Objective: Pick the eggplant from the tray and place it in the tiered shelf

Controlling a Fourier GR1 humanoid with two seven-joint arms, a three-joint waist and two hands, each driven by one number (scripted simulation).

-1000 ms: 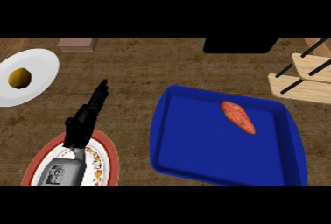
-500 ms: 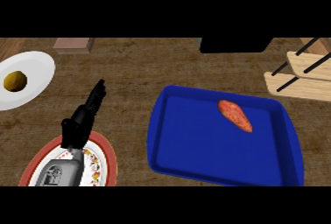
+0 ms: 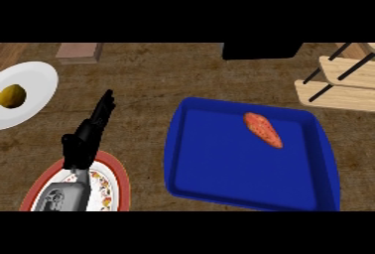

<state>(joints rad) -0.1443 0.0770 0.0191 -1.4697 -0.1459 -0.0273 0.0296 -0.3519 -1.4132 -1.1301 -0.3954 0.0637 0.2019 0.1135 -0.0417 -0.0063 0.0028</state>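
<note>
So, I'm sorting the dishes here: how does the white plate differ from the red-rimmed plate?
The white plate is plain and sits far left, cut by the edge; the red-rimmed plate is patterned and lies low. The white plate holds a small yellowish item; the left hand overlaps the red-rimmed plate. Both rest on the wooden counter.

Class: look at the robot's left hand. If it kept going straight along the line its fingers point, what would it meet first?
Probably nothing nearby: the left hand points up and slightly right over bare counter, passing right of the white plate. Height above the counter is unclear.
</note>
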